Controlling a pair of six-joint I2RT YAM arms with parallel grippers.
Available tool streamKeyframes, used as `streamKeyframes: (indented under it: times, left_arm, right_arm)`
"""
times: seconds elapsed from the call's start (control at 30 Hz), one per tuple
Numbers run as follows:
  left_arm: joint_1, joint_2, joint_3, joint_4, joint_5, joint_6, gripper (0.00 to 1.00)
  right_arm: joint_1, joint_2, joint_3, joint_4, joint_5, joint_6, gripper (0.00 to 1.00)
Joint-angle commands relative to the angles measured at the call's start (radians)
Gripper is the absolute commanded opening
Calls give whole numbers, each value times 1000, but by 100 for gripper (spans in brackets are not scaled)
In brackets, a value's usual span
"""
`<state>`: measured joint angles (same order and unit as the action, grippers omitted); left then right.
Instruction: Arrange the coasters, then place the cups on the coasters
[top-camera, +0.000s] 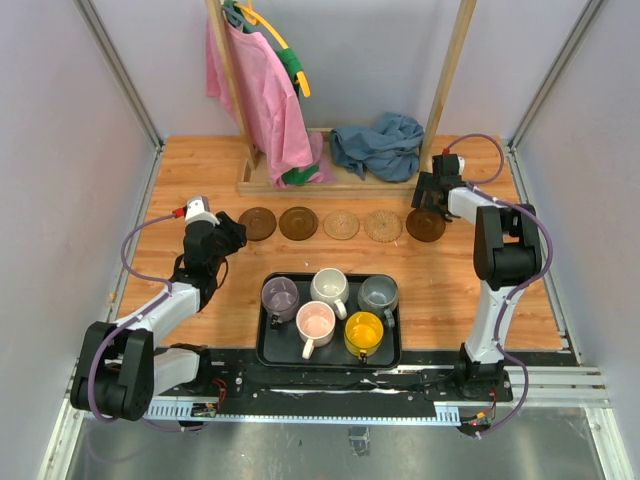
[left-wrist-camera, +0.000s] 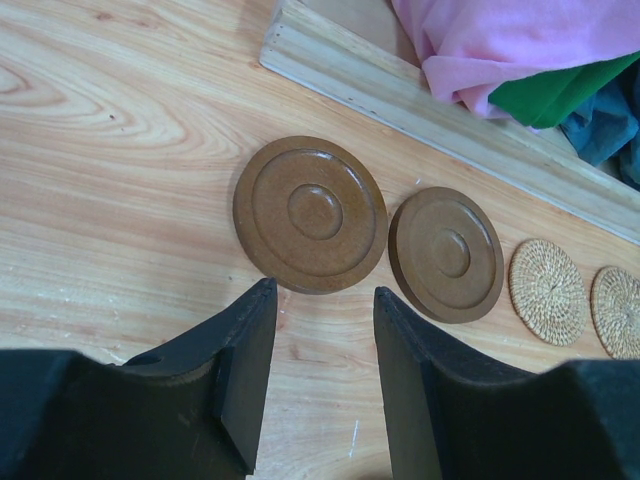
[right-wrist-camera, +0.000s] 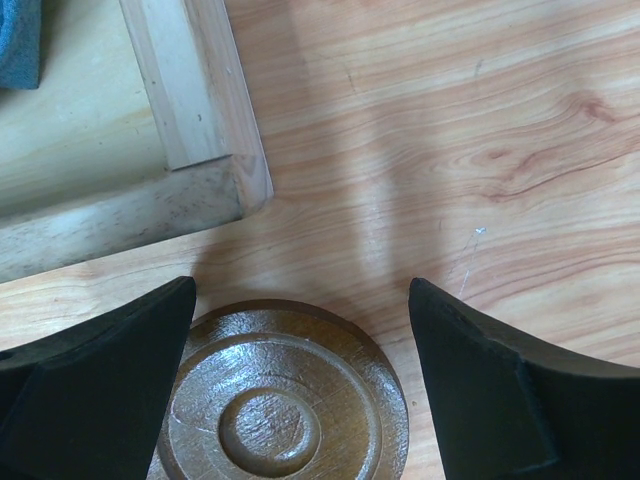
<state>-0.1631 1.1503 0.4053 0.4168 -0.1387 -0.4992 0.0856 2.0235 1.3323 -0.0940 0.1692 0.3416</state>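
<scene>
The right gripper (top-camera: 430, 196) points down at the table with its jaws spread wide and nothing held. In the right wrist view (right-wrist-camera: 302, 290) its two black fingers stand either side of the rightmost dark coaster (right-wrist-camera: 283, 395), which lies flat on the wood. I cannot tell whether either finger touches it. That arm rises from its base at the near edge, folds at a high elbow, and reaches its forearm back and inward to the right end of the coaster row, near the corner of the wooden rack base (right-wrist-camera: 120, 200).

The left gripper (top-camera: 228, 238) is released too, its jaws partly apart and empty. It sits well above the table, aimed at the leftmost dark coaster (left-wrist-camera: 311, 214) and stopping just short of its rim. The left arm folds at a raised elbow to the left of its base, wrist bent inward.

The five coasters lie in a line across the table. A second dark coaster (top-camera: 298, 223) and two woven coasters (top-camera: 342, 224) sit between the end ones, each slightly apart from its neighbours.

Nearer the arms, the black tray (top-camera: 268, 345) holds all five cups: purple-grey mug (top-camera: 279, 297), white mug (top-camera: 329, 287), grey-blue mug (top-camera: 378, 294), pink mug (top-camera: 315, 323) and yellow mug (top-camera: 363, 332).
</scene>
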Motion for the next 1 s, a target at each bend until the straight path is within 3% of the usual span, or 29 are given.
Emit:
streamKeyframes:
  times: [0.0,0.97]
  left_arm:
    - [8,-19,2,13,2,-4,48]
    - [8,-27,-3,1,1,-7,48]
  right_arm:
    - [13,-8,-42,-65,13,30,89]
    - [12,-13,-36,-73,35,38,89]
